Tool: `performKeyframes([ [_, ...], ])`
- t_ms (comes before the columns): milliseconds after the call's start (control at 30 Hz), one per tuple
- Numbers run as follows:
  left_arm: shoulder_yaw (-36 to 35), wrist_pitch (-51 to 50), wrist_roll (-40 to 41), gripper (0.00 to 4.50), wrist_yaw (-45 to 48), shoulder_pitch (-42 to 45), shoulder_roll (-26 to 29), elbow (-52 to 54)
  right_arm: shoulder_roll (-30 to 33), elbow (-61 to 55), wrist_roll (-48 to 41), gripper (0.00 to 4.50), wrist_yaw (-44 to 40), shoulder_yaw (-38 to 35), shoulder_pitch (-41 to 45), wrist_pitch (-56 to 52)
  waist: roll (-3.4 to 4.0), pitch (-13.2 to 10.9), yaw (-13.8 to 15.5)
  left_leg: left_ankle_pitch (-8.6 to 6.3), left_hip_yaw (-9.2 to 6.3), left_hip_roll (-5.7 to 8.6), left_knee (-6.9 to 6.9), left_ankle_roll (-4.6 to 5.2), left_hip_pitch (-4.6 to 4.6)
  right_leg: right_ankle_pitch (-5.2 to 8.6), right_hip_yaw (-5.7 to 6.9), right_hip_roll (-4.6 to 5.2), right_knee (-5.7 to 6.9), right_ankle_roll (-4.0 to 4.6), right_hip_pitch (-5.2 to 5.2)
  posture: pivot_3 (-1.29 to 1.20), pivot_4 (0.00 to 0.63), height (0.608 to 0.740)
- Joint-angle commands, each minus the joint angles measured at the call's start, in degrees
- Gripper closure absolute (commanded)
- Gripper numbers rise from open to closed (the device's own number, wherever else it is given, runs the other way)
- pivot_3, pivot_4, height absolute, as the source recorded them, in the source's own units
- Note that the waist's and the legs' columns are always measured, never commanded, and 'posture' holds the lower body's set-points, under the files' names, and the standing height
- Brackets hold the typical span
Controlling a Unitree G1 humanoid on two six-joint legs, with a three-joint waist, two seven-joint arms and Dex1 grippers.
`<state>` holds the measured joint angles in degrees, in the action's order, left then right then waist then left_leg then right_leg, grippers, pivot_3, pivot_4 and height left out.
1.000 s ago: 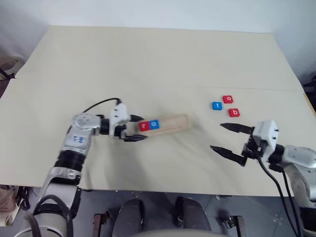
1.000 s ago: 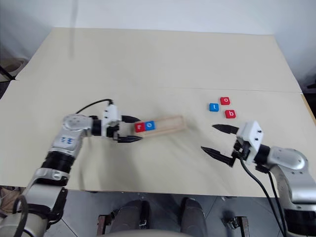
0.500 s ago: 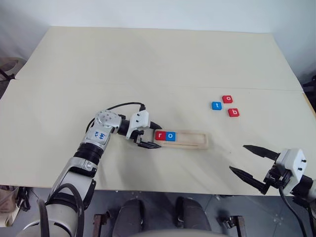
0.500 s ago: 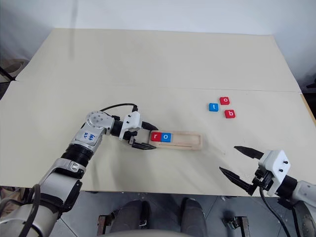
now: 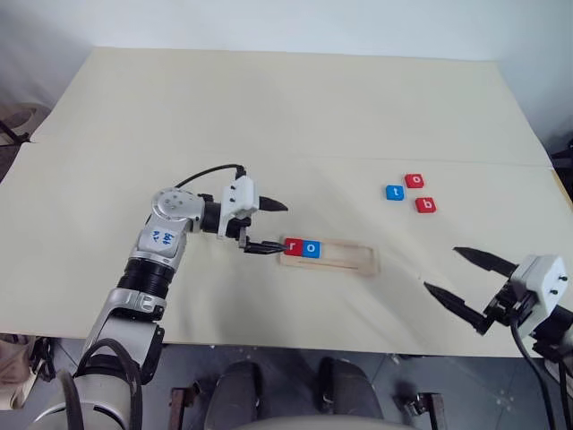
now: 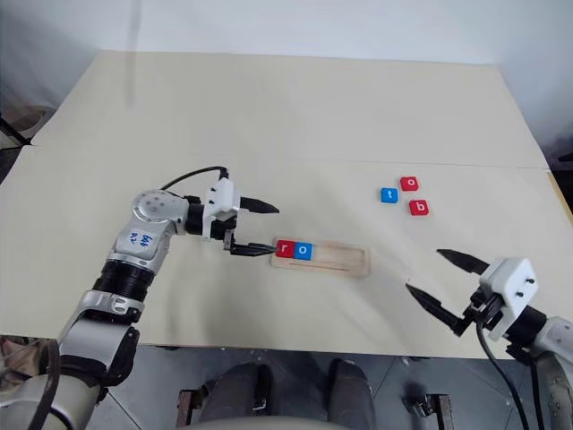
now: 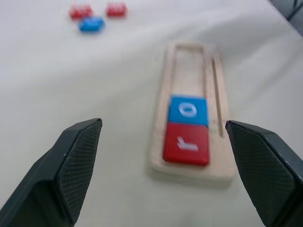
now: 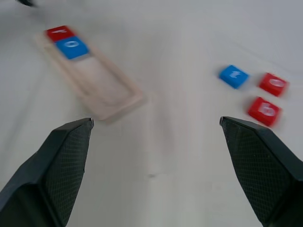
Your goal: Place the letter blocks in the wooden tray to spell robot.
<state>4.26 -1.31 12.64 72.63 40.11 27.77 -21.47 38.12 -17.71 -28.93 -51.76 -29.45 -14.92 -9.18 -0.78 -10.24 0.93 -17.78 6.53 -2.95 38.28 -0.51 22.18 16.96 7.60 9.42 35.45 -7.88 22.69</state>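
Left hand (image 5: pixel 267 226) spread, level, at wooden tray (image 5: pixel 345 256) end.

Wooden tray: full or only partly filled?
Partly filled. The wooden tray holds only the red r and blue o at one end; the remaining groove is bare.

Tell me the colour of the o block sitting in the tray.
Blue o block; clearest in the left wrist view.

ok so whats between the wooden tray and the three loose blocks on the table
Nothing: in the left eye view bare table runs from the empty end of the wooden tray up to the blue t block, with the red o block and red b block beside it.
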Motion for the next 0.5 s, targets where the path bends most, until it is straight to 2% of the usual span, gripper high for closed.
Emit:
performKeyframes([
  [33, -7.9, -1.3, 6.1, 0.07, 0.2, -4.9, 5.5, 7.9, -1.7, 2.5, 1.8, 0.0, 6.7, 0.1, 3.7, -0.8, 0.02, 0.0, -1.1, 0.0, 0.0, -0.01, -0.03, -0.01, -0.02, 0.0, -0.02, -0.01, 0.01, 0.01, 0.01, 0.0, 0.15, 0.74],
  [200, -15.3, -0.2, 9.4, 0.07, -2.2, -16.4, 9.8, 12.9, -2.3, 7.1, 2.5, 0.0, 16.0, 4.1, 14.4, -10.8, 0.14, 0.1, -1.4, 0.0, 0.04, 0.0, -0.03, -0.01, -0.09, 0.02, -0.09, 0.0, 0.05, 0.03, 0.0, 0.0, 0.15, 0.74],
  [367, -19.2, -3.4, 12.4, 0.07, -7.1, -26.3, 9.3, 19.9, -3.0, 14.0, 7.0, 0.0, 23.8, 10.6, 28.1, -18.4, 0.16, 0.0, -1.0, 0.0, -0.01, -0.02, -0.04, -0.01, -0.02, 0.03, -0.08, 0.01, 0.11, 0.05, 0.07, 0.0, 0.15, 0.74],
  [500, -19.3, -4.4, 13.8, 0.07, -9.5, -32.7, 8.0, 25.6, -2.8, 18.8, 10.3, 0.0, 28.2, 15.3, 37.7, -25.3, 0.19, 0.0, -1.1, 0.0, -0.01, 0.0, -0.03, 0.0, 0.01, 0.02, -0.07, 0.05, 0.08, 0.04, 0.07, 0.0, 0.15, 0.74],
])
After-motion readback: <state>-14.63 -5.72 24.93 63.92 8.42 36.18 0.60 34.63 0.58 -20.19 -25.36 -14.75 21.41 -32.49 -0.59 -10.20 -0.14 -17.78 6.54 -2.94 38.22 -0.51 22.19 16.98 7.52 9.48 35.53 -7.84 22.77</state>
